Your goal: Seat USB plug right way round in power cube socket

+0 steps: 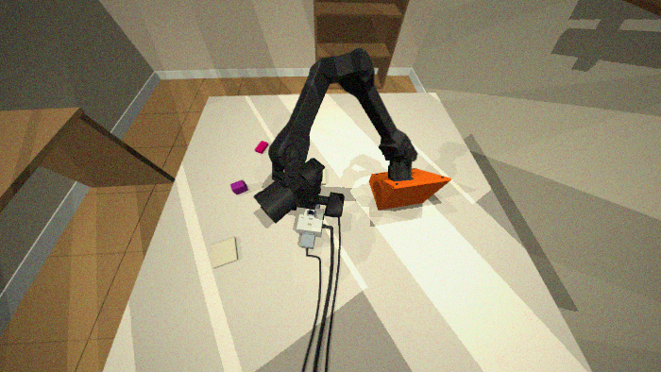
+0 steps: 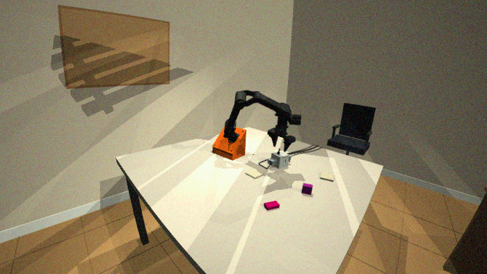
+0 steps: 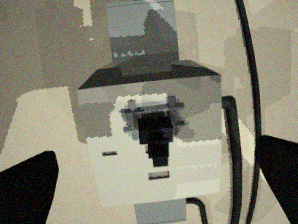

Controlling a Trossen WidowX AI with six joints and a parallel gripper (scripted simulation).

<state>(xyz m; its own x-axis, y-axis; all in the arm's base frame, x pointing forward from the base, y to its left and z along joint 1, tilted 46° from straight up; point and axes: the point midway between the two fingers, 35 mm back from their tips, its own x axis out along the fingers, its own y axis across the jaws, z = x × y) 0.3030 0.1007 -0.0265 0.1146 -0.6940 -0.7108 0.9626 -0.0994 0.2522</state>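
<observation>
The white power cube stands on the table. The dark USB plug stands up from its top face, seen nearly end-on in the wrist view; its way round and depth in the socket cannot be told. Two slots show beside it. My gripper is open and empty, pointing down over the cube, with one finger off to each side of the plug in the wrist view. In the top view the arm partly hides the gripper.
Grey side plugs and black cables lead from the cube. A purple block, a magenta block and pale flat pads lie on the table. The arm's orange base stands nearby.
</observation>
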